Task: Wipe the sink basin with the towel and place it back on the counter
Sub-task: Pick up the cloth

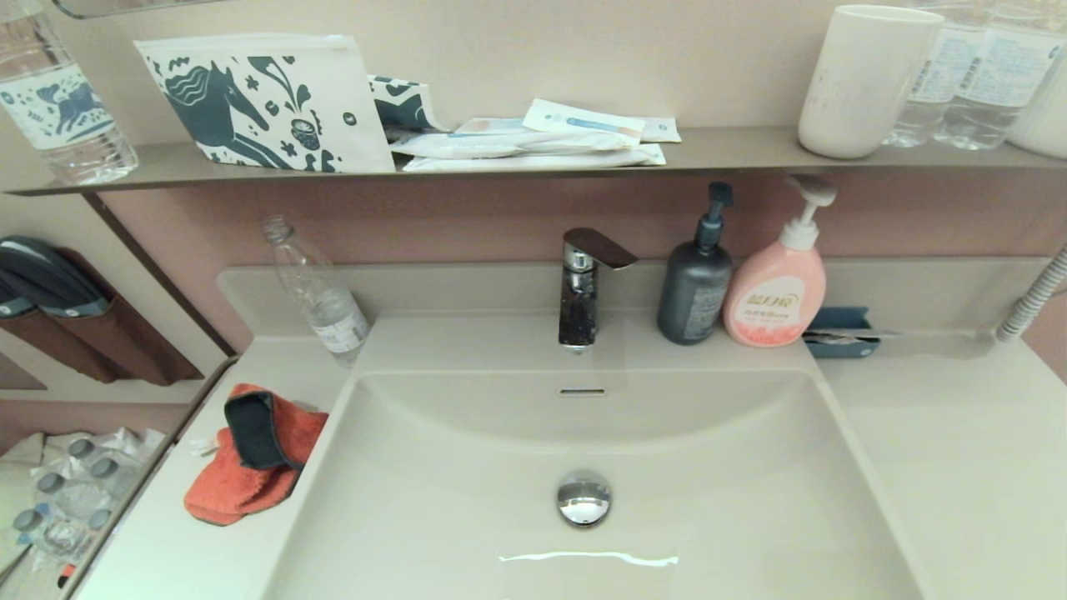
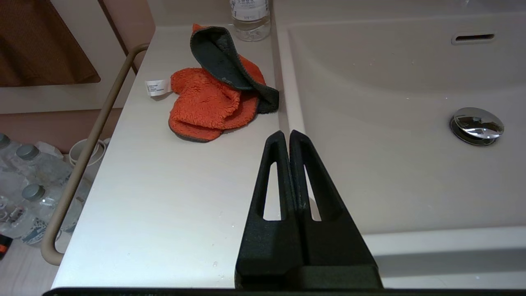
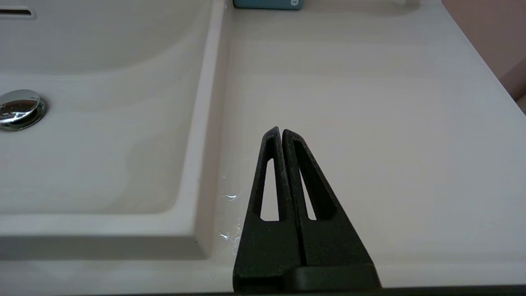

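You see the towel (image 1: 254,454) crumpled on the tabletop (image 1: 959,450) left of the sink basin (image 1: 708,500); left gripper (image 2: 289,133) and right gripper (image 3: 281,130) both have jaws pressed together, holding nothing.

Left gripper (image 2: 289,133), right gripper (image 3: 280,130) both closed, empty

Towel (image 1: 250,454) on counter (image 1: 959,450), left of basin (image 1: 467,500)

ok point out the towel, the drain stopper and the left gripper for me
towel (image 2: 205,105), left wrist view, on its orange terry side
drain stopper (image 1: 583,497), head view, middle of the chrome cap
left gripper (image 2: 289,137), left wrist view, at the closed black fingertips
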Tool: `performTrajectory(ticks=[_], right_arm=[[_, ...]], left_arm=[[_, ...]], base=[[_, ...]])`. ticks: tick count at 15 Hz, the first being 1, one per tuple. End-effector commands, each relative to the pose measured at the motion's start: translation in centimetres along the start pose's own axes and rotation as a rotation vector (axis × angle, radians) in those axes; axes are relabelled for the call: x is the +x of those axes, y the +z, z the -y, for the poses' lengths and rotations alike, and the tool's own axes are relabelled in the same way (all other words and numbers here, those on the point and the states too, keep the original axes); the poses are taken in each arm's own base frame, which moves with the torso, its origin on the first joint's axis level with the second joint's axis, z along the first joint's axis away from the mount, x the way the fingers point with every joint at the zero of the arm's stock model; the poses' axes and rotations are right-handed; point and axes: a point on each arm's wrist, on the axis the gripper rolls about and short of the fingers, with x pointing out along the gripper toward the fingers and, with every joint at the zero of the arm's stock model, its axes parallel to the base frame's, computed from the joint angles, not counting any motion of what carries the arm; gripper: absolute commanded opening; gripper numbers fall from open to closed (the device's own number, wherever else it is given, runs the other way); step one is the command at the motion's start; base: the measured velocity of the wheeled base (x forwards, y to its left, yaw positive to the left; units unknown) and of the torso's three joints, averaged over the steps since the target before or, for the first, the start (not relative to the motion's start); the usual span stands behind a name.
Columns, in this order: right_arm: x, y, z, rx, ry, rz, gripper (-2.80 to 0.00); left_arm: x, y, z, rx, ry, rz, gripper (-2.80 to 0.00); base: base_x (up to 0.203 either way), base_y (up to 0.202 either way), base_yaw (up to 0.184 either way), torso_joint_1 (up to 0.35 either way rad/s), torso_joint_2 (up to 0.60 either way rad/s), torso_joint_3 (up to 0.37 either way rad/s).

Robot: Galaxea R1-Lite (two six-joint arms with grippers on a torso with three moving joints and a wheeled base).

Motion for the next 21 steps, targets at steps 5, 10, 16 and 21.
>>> performTrajectory(ticks=[5, 10, 16, 21], right_arm=[[0.1, -0.1, 0.0, 0.008, 0.002, 0.0, -2.8], [0.1, -0.1, 0.0, 0.009, 0.002, 0.001, -2.8], [0.1, -0.1, 0.0, 0.009, 0.002, 0.001, -2.8], [0.1, -0.1, 0.0, 0.009, 0.002, 0.001, -2.8]], left_arm=[[0.0, 0.0, 0.0, 0.0, 0.001, 0.0, -2.8], [0.0, 0.0, 0.0, 0.0, 0.0, -0.001, -2.8], [0.0, 0.0, 0.0, 0.009, -0.001, -0.003, -2.8], [-0.2, 1.9, -0.1, 0.007, -0.005, 0.033, -2.8]], base=[[0.0, 0.0, 0.0, 0.0, 0.0, 0.0], [0.0, 0.0, 0.0, 0.0, 0.0, 0.0], [0.0, 0.0, 0.0, 0.0, 0.0, 0.0], [0.0, 0.0, 0.0, 0.0, 0.0, 0.0]])
